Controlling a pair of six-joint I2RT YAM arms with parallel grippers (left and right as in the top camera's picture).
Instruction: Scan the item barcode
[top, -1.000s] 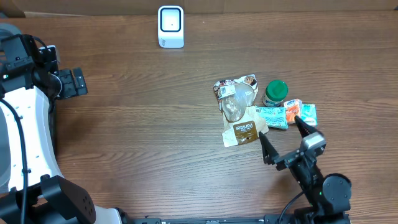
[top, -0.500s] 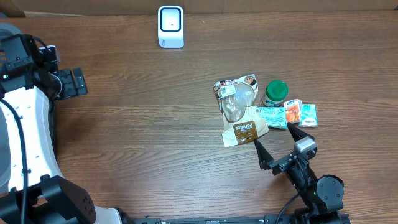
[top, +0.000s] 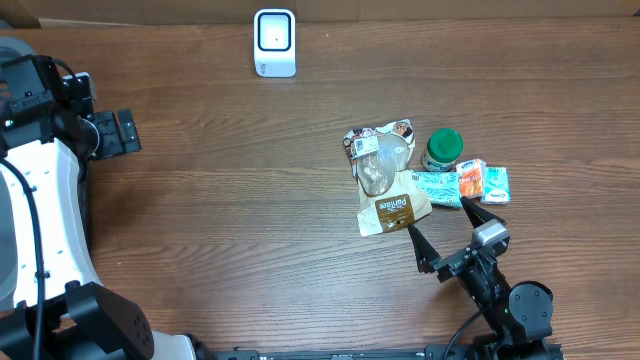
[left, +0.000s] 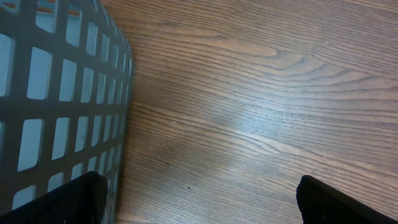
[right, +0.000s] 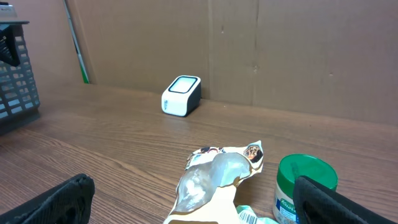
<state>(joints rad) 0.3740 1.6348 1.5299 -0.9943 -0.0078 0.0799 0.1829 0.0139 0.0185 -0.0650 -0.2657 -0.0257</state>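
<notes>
— Both spread wide, holding nothing?
— Yes. The right gripper (top: 437, 214) hovers by the packet pile (top: 392, 212) right of centre; the left gripper (left: 199, 202) beside the basket (left: 62, 93). Scanner (top: 274, 42) top centre.

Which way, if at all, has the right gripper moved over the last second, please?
Yes. The right gripper has drawn back from the jar, toward the bottom of the overhead view, and slightly to the left; the jar has stayed put.
</notes>
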